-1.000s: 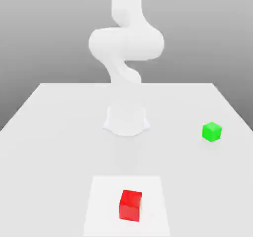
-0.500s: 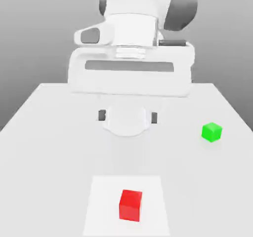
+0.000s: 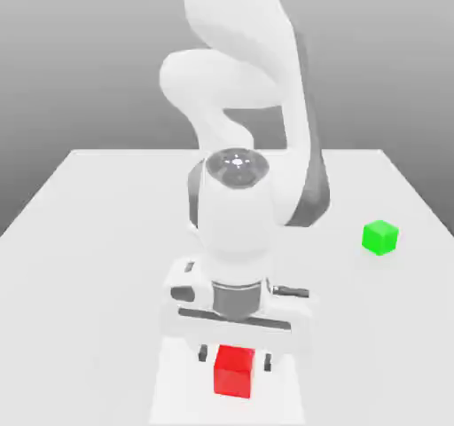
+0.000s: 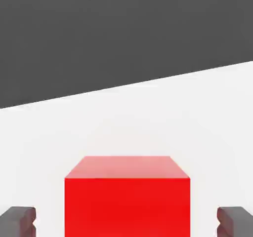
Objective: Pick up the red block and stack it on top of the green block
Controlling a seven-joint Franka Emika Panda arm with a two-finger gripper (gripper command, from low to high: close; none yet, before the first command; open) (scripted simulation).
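The red block (image 3: 235, 370) sits on the table (image 3: 80, 264) at its near edge, roughly midway across. The gripper (image 3: 234, 355) is down over it, one finger on either side of the block with a gap at each in the hand view (image 4: 127, 196). The green block (image 3: 380, 237) lies farther back, well apart, toward the exterior view's right. The arm's base stands behind the red block.

Count on the white table (image 3: 97, 238): two cubes in total. One red block (image 3: 235, 370), near edge of the scene; one green block (image 3: 380, 237), toward the exterior view's right and farther back, well apart from the red. One robot arm (image 3: 232, 211), one gripper (image 3: 235, 358), two dark fingertips (image 4: 18, 220) flanking the red block.
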